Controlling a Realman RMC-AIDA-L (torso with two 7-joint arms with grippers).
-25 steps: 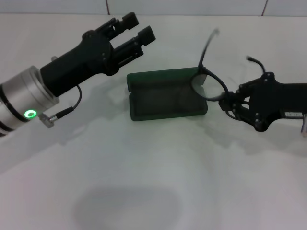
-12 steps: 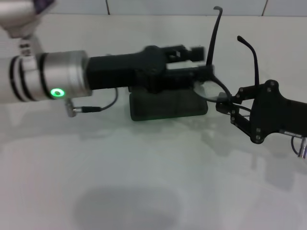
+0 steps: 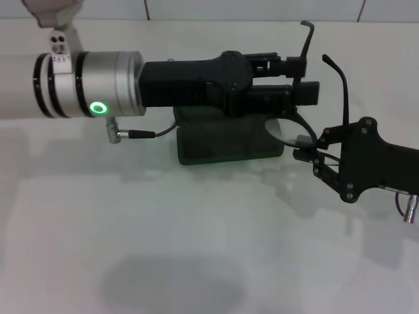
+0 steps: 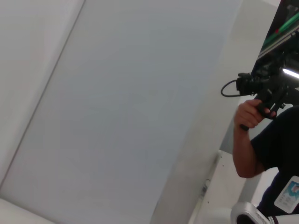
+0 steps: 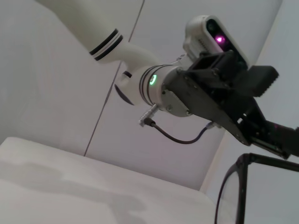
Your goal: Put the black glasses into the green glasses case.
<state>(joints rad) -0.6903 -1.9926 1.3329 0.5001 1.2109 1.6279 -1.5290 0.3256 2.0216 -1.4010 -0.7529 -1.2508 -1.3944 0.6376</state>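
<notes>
The green glasses case (image 3: 226, 142) lies open at the middle of the table, partly covered by my left arm. My left gripper (image 3: 296, 80) reaches across above the case, fingers apart, its tips beside one upright temple arm of the black glasses (image 3: 285, 129). The glasses stand tilted at the case's right end, temples pointing up, and my right gripper (image 3: 306, 148) is shut on their frame from the right. In the right wrist view, one lens rim of the black glasses (image 5: 239, 186) shows close by, with the left arm (image 5: 159, 86) beyond it. The left wrist view shows neither object.
The white table (image 3: 196, 248) extends in front of the case. A tiled wall (image 3: 262, 10) bounds the far edge. In the left wrist view a person (image 4: 261, 140) holding a device stands off to the side.
My left arm has swung right, from the back left to across the case, up to the glasses. The right gripper has shifted slightly, and the temples now point straight up.
</notes>
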